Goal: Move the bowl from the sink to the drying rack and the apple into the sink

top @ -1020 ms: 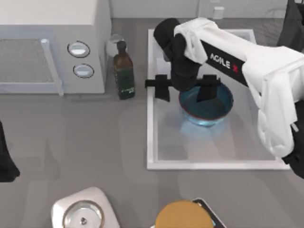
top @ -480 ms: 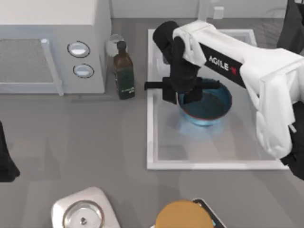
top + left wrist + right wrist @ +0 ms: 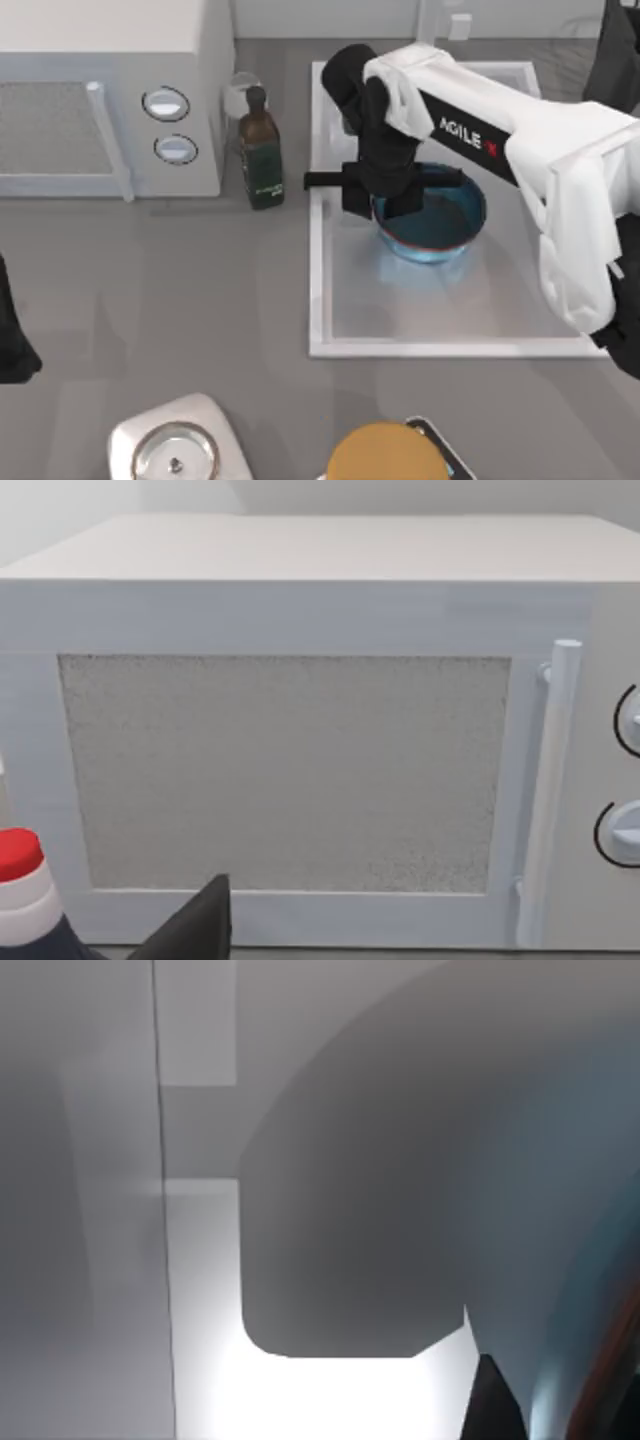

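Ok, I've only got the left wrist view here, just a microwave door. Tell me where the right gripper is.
Observer: The top view puts the right gripper over the sink, at the left rim of the bowl.
Operator: Give me its grip.
Observer: It looks closed on that rim, one finger inside the bowl and one outside.
Operator: Now report the bowl's place.
Observer: It lies about the middle of the sink.
Operator: And the left arm.
Observer: The left arm is parked at the table's left edge.
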`<state>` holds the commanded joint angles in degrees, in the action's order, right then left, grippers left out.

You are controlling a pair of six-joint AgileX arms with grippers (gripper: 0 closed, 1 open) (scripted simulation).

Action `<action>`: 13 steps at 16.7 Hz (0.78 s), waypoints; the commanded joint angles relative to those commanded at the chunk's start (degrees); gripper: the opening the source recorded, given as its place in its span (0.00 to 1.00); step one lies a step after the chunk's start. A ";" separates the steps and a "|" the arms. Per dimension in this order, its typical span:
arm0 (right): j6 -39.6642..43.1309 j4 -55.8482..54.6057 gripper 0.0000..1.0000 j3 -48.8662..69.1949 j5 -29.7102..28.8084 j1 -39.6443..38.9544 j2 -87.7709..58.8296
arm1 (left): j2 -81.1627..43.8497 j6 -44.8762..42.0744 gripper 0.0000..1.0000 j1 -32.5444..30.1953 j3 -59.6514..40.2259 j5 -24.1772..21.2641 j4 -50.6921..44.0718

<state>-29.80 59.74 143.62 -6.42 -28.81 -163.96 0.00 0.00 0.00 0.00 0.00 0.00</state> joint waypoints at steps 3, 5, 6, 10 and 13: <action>-0.04 0.00 0.00 -0.24 -0.04 0.38 0.42 | 0.00 0.00 1.00 0.00 0.00 0.00 0.00; -0.99 1.20 0.00 -1.15 -0.34 0.82 2.21 | 0.00 0.00 1.00 0.00 0.00 0.00 0.00; -1.97 2.37 0.00 -1.99 -0.61 1.12 4.01 | 0.00 0.00 1.00 0.00 0.00 0.00 0.00; -8.14 10.08 0.00 -6.66 -1.96 -0.02 16.11 | 0.00 0.00 1.00 0.00 0.00 0.00 0.00; -13.29 16.87 0.00 -11.50 -2.59 -4.08 28.36 | 0.00 0.00 1.00 0.00 0.00 0.00 0.00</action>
<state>-43.09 76.61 132.12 -9.01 -32.89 -135.60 0.00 0.00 0.00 0.00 0.00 0.00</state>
